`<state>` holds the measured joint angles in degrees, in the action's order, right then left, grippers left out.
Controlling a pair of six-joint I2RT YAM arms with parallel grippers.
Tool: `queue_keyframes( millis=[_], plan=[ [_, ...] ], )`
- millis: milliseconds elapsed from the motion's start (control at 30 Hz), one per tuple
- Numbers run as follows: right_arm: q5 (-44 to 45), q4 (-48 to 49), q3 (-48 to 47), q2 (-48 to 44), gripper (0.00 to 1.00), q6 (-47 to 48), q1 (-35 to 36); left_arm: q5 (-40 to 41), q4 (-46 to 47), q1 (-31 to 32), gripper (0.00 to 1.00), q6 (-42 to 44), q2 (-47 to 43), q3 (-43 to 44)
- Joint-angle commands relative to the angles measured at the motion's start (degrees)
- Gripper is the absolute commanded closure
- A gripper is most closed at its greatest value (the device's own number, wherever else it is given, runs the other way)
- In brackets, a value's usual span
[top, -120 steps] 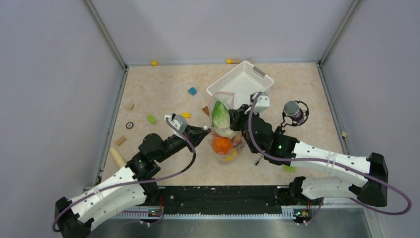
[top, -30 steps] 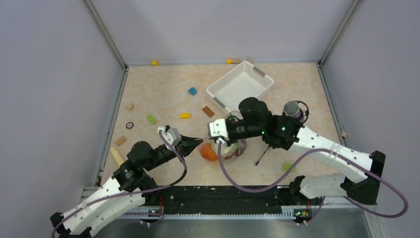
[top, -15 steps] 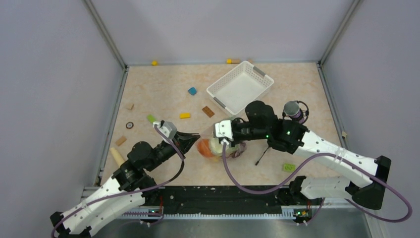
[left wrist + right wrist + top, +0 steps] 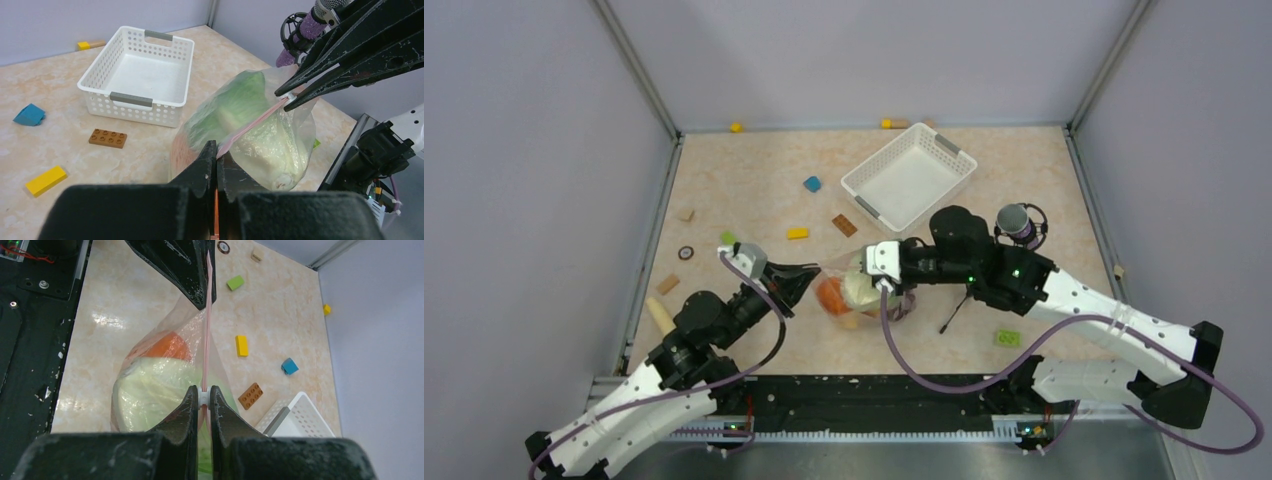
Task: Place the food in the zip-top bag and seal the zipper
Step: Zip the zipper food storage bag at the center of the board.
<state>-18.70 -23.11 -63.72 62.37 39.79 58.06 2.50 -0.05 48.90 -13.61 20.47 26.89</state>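
Right wrist view: right jaws clamp the zipper [image 4: 205, 330] at six o'clock, left jaws at twelve; a slip could let the bag [image 4: 150, 390] sag, unsealed.

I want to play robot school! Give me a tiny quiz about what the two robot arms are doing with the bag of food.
1. True or false: the left gripper and the right gripper both pinch the pink zipper.
2. Pick one: which food shows green through the zip-top bag? A) lettuce B) banana C) carrot
3. One word: what colour is the round fruit beside it in the bag?
Key: 1 true; 2 A; 3 orange.
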Motion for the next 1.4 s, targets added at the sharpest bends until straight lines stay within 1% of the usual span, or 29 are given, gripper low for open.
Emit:
queue_keyframes(
  millis=[0, 233, 467, 767, 1000, 1067, 1267, 1367],
  plan=[
    [4.56, -2.12, -0.12, -3.75, 1.0, -0.75, -1.61, 10.44, 2.78, -1.09, 1.0, 0.03, -2.64, -0.5],
    [5.94, -2.85, -0.37, -3.55, 1.0, -0.68, -1.62, 12.53, 2.6, -1.05, 1.0, -0.54, -3.73, -0.79],
    [7.2, -4.36, -0.84, -4.01, 1.0, 0.19, -1.56, 16.37, 2.34, -1.06, 1.0, -0.73, -3.8, -0.32],
    [8.41, -5.35, -2.12, -2.47, 1.0, 0.34, -1.57, 19.17, 1.86, -1.06, 1.0, -0.11, -4.11, -0.28],
    [8.65, -5.68, -2.95, -0.5, 1.0, 0.29, -1.57, 24.19, 0.32, -1.04, 1.0, -0.53, -6.24, -0.38],
    [8.99, -5.65, -3.04, 0.04, 1.0, 0.29, -1.59, 24.99, -1.25, -1.09, 1.0, -0.54, -7.23, -0.64],
    [9.21, -6.13, -4.09, 1.03, 1.0, -0.4, -1.62, 25.91, -1.88, -1.09, 1.0, -1.16, -8.74, -0.96],
    [9.21, -6.15, -3.99, 0.67, 1.0, -0.35, -1.63, 30.38, -2.45, -1.07, 1.0, -2.63, -8.7, -0.82]
  ],
)
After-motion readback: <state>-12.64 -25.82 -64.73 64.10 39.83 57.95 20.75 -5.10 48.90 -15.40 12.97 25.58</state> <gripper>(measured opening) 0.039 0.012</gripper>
